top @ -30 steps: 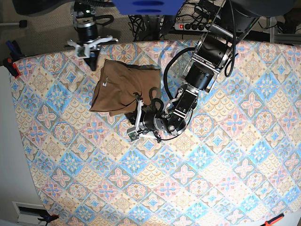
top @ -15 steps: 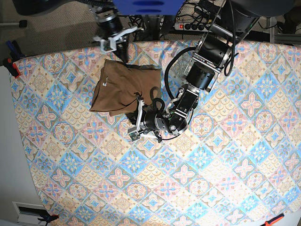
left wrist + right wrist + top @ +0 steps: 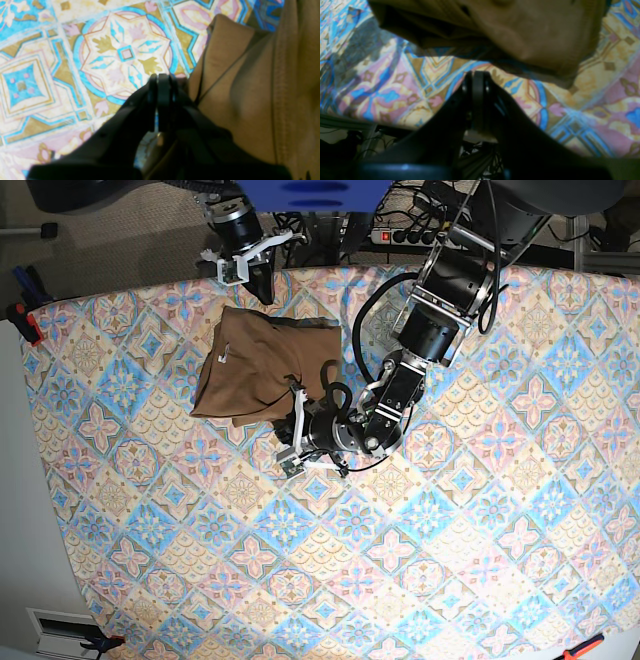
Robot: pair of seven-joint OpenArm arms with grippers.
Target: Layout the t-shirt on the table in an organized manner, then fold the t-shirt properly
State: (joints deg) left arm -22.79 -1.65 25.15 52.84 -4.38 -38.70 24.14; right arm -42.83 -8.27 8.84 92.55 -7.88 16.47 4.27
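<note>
The tan-brown t-shirt lies as a folded, slightly rumpled bundle on the far left part of the table. My left gripper is shut and empty, low over the cloth just off the shirt's near right corner. In the left wrist view its tips sit beside the shirt's edge. My right gripper is shut and empty at the table's far edge, just beyond the shirt's far edge. In the right wrist view its tips hover over the table, a little short of the shirt.
A power strip with cables lies beyond the far edge. Clamps grip the left edge and a blue clamp the near right corner. The left arm's black cable loops over the shirt's right edge.
My right gripper has swung from the shirt's far left corner rightward and back to the table's far edge. The left gripper has hardly moved. The shirt is unchanged.
</note>
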